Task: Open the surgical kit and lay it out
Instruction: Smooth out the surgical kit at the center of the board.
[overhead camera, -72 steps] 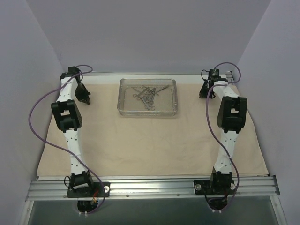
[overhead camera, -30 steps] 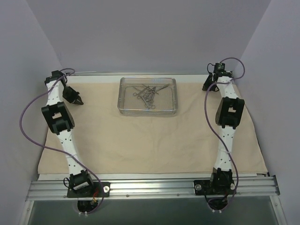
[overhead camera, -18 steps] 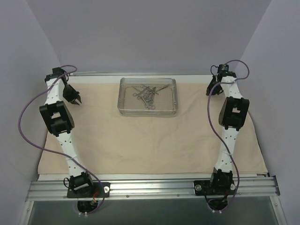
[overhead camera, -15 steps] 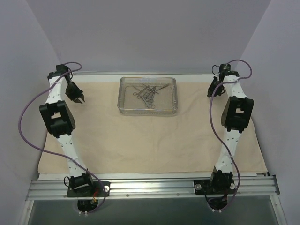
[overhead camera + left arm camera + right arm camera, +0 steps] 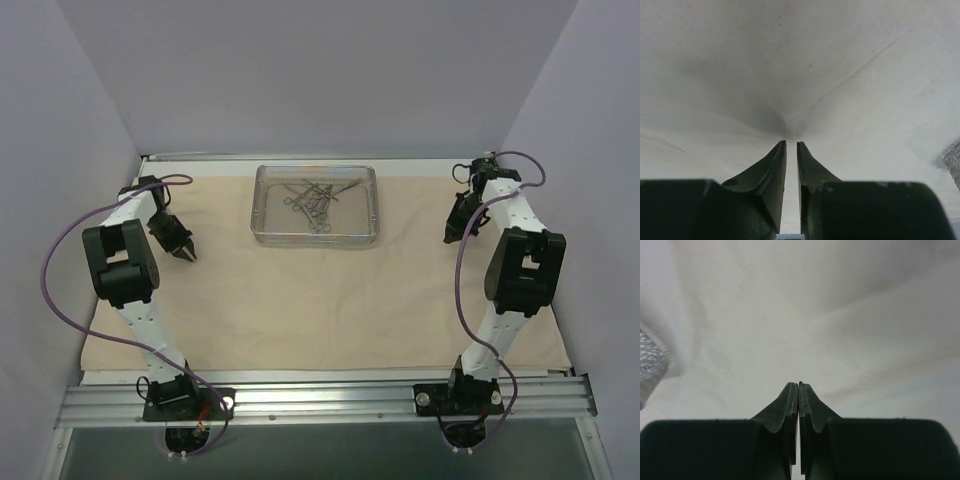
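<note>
The beige cloth wrap (image 5: 320, 300) lies spread flat over the table. The silver wire-mesh tray (image 5: 316, 241) stands on it at the back centre, with several steel ring-handled scissors and forceps (image 5: 315, 200) piled inside. My left gripper (image 5: 188, 254) points down at the cloth left of the tray. In the left wrist view (image 5: 791, 142) its jaws are nearly together with a thin slit and hold nothing. My right gripper (image 5: 449, 238) hangs over the cloth right of the tray. In the right wrist view (image 5: 799, 383) it is shut and empty.
Purple-grey walls close in the table at the left, right and back. A metal rail (image 5: 320, 398) runs along the near edge with both arm bases on it. A corner of the tray shows at the right edge of the left wrist view (image 5: 955, 160) and at the left edge of the right wrist view (image 5: 650, 362).
Both arms have drawn back from the far corners of the cloth toward the near side. The left gripper has stayed low beside the tray and its fingers are still nearly shut. The cloth and tray have not moved.
</note>
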Robot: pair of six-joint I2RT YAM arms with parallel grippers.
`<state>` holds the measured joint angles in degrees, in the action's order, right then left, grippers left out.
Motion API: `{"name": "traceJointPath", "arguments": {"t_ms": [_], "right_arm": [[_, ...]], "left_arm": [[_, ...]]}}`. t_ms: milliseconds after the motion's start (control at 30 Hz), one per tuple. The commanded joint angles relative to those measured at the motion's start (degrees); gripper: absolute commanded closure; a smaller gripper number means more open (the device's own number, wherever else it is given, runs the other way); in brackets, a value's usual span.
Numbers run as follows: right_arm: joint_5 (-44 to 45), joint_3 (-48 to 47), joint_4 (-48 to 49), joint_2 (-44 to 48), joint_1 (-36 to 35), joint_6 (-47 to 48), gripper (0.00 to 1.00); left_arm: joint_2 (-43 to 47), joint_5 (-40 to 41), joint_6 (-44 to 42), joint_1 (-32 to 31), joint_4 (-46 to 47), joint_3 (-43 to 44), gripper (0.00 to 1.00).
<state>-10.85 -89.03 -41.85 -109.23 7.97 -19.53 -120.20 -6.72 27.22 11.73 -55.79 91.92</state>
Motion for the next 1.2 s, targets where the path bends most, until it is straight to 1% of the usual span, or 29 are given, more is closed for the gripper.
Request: {"name": "traceJointPath", "arguments": {"t_ms": [0,67,100,167,333,400,433,533,567,633,667,700,733,833,900,1000,1033,1100,1167], "right_arm": [[3.55,2.98,-5.0,-2.38,0.91,1.6,1.0],[5.48,4.39,-4.65,-3.35,1.43,1.95,1.0],[7.4,6.57,-4.48,-4.05,1.61,2.3,1.0],[8.12,8.69,-3.95,-4.59,2.57,2.56,1.0],[18.39,15.63,-5.17,-2.05,5.39,0.46,1.0],[22.52,16.43,-6.92,0.23,6.71,-0.15,1.0],[26.63,16.44,-7.63,0.94,7.06,-0.51,1.0],[30.18,15.04,-10.09,2.62,8.47,-0.07,1.0],[29.06,13.03,-10.36,2.79,8.38,0.8,1.0],[25.02,10.82,-8.96,3.93,5.76,1.86,1.0],[21.17,8.38,-8.61,3.94,4.35,2.12,1.0],[20.27,7.05,-9.39,3.5,2.77,1.6,1.0],[19.39,5.73,-9.92,2.89,-0.46,0.9,1.0],[13.15,3.43,-10.8,1.39,-5.57,-1.64,1.0],[9.65,4.91,-9.23,2.52,-6.82,-4.79,1.0],[5.6,8.43,-7.12,4.02,-7.0,-6.75,1.0],[5.4,10.87,-6.76,4.29,-7.09,-6.66,1.0],[6.1,12.65,-6.76,3.94,-6.83,-6.05,1.0],[8.47,14.93,-7.02,3.24,-6.3,-4.47,1.0]], "left_arm": [[1.99,-1.71,0.72,0.14,3.93,0.02,0.77],[1.03,-1.72,1.08,0.14,3.5,0.1,0.78],[0.76,-1.72,1.16,0.14,3.15,0.36,0.79],[0.06,-1.45,1.17,0.14,2.88,0.45,0.8],[0.32,-0.75,1.34,1.54,2.71,-0.95,0.82],[0.23,-0.22,1.34,2.07,2.35,-1.3,0.82],[0.23,0.04,1.34,2.33,2.27,-1.39,0.82],[0.41,0.39,1.17,3.39,2.09,-2.27,0.83],[0.67,0.31,0.64,3.65,2.18,-2.44,0.83],[1.54,0.65,0.11,3.74,2.44,-2.45,0.84],[1.98,0.92,-0.06,3.74,2.44,-2.53,0.84],[2.34,0.92,-0.06,3.74,2.09,-2.62,0.84],[2.78,0.75,0.02,3.74,2.0,-2.8,0.84],[4.44,0.22,0.2,3.74,2.35,-4.38,0.84],[4.28,0.13,0.72,3.83,2.27,-5.25,0.84],[2.43,-0.66,1.16,4.36,0.95,-5.35,0.87],[1.91,-0.49,1.25,4.53,0.6,-5.35,0.88],[1.9,0.56,1.95,4.88,0.07,-5.61,0.9],[1.99,0.74,2.13,5.5,0.07,-5.96,0.9]]}}
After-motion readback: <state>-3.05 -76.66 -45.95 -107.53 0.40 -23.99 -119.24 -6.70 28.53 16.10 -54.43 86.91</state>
